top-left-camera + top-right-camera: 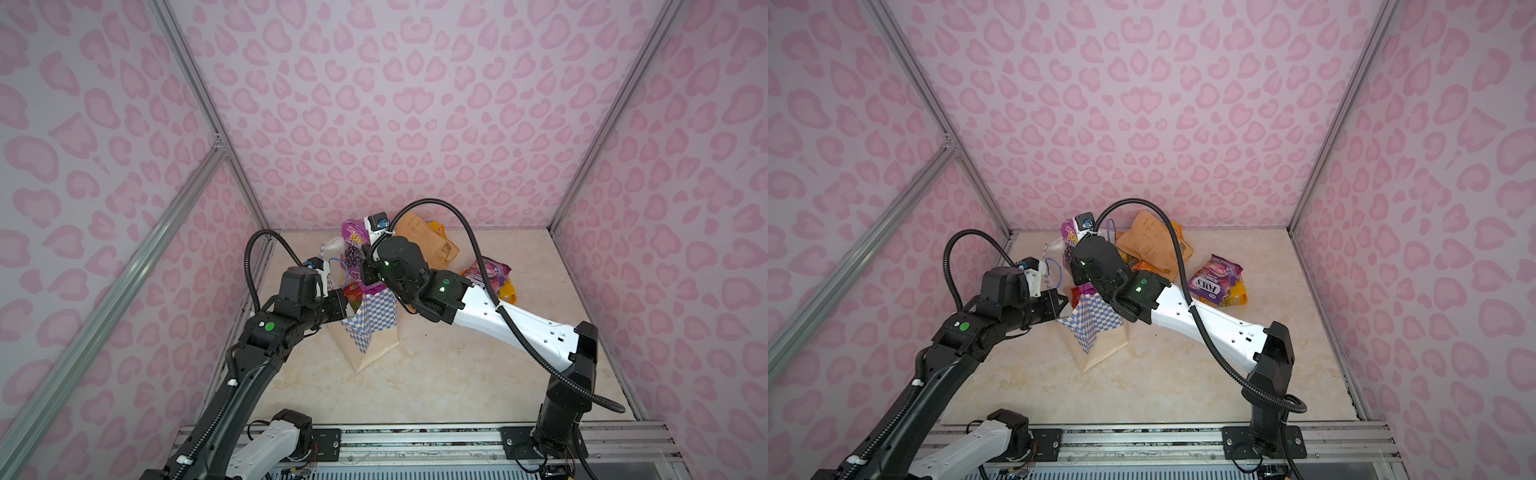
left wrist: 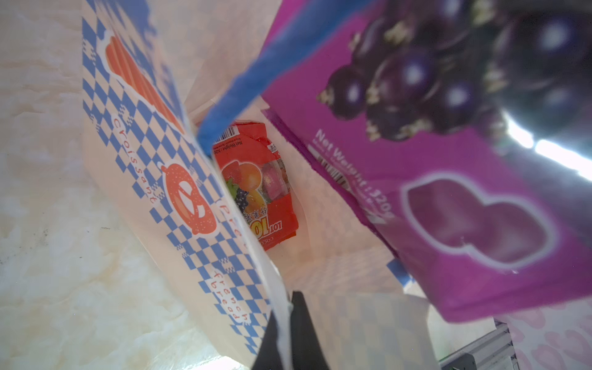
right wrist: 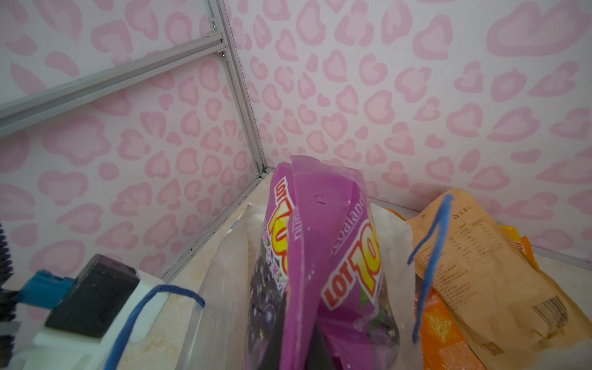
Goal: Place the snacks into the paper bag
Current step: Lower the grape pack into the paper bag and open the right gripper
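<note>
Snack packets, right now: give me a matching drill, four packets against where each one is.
Things:
1. red packet
2. purple grape packet
3. tan pouch
4. FOX'S packet

Places:
A. on the table, right of the paper bag, beside a yellow packet
B. gripped by the right claw
C. on the table behind the bag
D. deep inside the bag

Pairs: 1-D, 2-B, 3-C, 4-A

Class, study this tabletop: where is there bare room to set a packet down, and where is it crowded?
Bare tabletop lies between the paper bag and the front rail, and again right of the FOX'S packet. Crowded: the back centre, where the tan pouch, the bag's mouth and the purple LOT 100 packet bunch together.
</note>
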Controlling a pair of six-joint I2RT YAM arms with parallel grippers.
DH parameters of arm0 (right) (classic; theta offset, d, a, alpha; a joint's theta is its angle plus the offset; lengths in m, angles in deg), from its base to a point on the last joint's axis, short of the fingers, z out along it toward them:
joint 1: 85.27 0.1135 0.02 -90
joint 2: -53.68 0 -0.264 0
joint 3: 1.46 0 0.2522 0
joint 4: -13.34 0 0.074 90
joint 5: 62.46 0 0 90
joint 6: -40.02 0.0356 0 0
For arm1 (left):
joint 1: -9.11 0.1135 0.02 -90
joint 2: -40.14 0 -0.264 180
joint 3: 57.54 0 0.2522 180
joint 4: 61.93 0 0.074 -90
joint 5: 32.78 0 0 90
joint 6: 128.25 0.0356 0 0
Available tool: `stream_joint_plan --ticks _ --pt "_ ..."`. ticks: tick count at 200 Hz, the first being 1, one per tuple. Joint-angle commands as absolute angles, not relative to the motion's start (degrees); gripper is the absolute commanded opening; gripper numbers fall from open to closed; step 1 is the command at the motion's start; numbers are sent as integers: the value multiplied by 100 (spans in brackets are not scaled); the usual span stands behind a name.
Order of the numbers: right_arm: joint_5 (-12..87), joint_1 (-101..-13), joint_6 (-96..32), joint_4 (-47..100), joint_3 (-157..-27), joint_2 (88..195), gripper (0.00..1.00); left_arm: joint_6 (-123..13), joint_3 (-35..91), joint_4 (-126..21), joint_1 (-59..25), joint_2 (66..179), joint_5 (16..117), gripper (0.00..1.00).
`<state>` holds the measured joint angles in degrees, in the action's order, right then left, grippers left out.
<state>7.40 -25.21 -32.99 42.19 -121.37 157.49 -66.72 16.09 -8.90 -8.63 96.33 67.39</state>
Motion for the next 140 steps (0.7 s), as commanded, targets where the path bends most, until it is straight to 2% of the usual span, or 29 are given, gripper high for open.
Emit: stream_joint_plan --ticks 1,87,111,140 --pt "720 -2570 -3263 3807 -12333 15773 0 -6600 1603 -1141 -859 9614 6765 4" --pt "1014 -2765 -3148 3790 -12982 16551 0 -6558 1493 -1206 -856 9455 6840 4" --pt "1088 -2737 -2965 4050 -12819 16480 0 -6562 1526 -1167 -852 9477 6741 4" --pt "926 -2482 -2940 3841 -11938 16034 0 -6593 1674 -1064 -842 9590 6574 4"
